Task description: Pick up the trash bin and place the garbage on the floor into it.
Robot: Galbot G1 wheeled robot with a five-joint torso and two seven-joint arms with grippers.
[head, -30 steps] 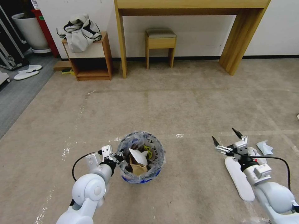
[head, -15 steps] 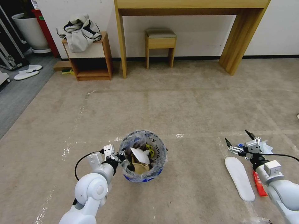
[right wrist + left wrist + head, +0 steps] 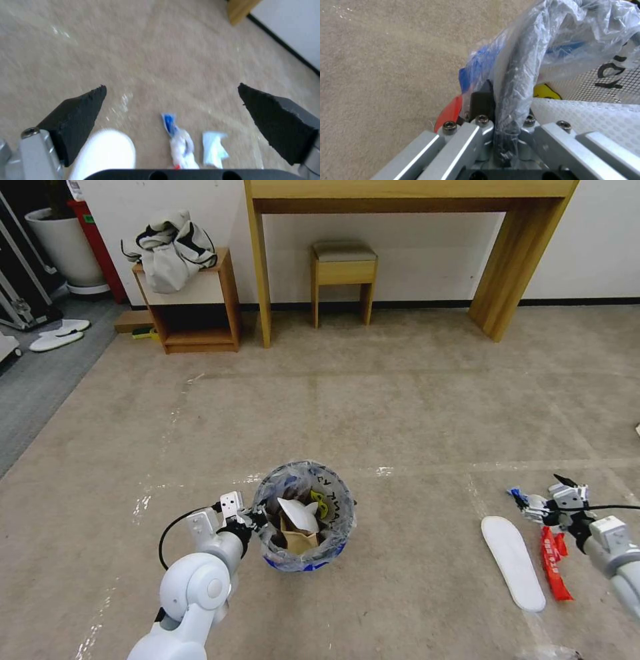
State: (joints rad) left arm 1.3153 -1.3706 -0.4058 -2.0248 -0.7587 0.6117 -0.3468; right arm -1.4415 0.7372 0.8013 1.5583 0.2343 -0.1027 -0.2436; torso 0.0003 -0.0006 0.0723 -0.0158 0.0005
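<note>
Carpet: one left gripper (image 3: 252, 520) clamping trash bin (image 3: 303, 507), one right gripper (image 3: 541, 499) spread wide.

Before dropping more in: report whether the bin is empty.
Not empty. The bin, held by the left gripper, contains a brown paper bag and white paper.

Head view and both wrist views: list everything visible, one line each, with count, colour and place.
trash bin: one, white with blue band, clear liner, on the carpet, rim held by the left gripper.
brown paper bag: one, inside the bin.
insole: one, white, on the carpet.
slippers: a white pair on the grey floor far left.
red wrapper: one, beside the near slipper.
crumpled papers: two, white-blue, below the right gripper.
jacket: one, grey-white, on the small wooden shelf.
stool: one, under the wooden desk.
planter pot: one, white, far left.
left gripper: jaws shut on the bin rim.
right gripper: jaws open, above the papers.
</note>
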